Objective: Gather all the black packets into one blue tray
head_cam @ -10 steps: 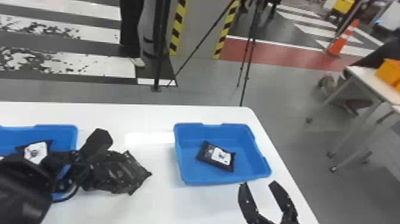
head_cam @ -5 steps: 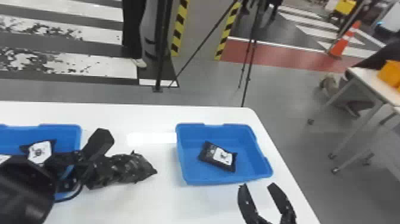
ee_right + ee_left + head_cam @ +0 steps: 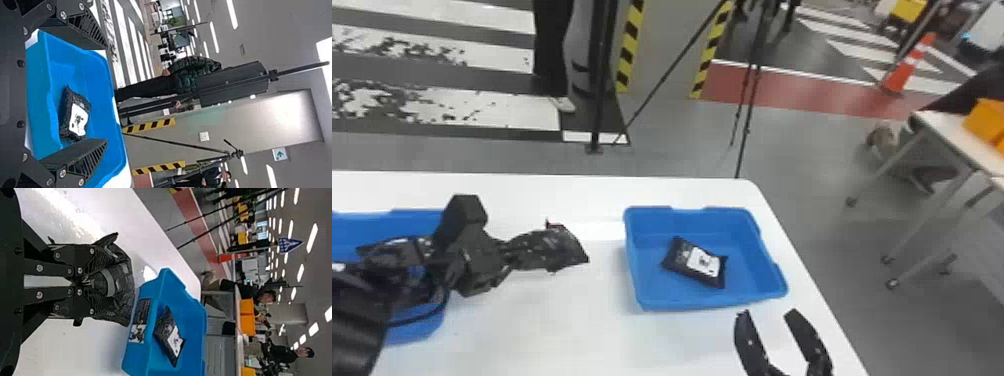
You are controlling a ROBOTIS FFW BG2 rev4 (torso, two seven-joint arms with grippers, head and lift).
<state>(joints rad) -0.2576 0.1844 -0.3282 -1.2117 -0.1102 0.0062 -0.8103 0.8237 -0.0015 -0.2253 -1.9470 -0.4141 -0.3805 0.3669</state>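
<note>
One tray (image 3: 392, 226) at left is partly hidden by my arm (image 3: 357, 325); another tray (image 3: 747, 270), at right, has a packet (image 3: 695, 262) inside. Between them, my left gripper (image 3: 499, 251) clamps another packet (image 3: 552, 247); my right gripper (image 3: 767, 316) has its fingers apart.

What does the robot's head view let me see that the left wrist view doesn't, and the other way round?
Head view: a blue plastic tray at the left and the right arm's black end effector, open in front of the other tray.

Left wrist view: bright strip lights on the ceiling and a blue-and-white pointed sign.

Both: the left arm's black end effector gripping a shiny black packet, the other blue plastic tray with a white-labelled black packet inside, and the white table.
</note>
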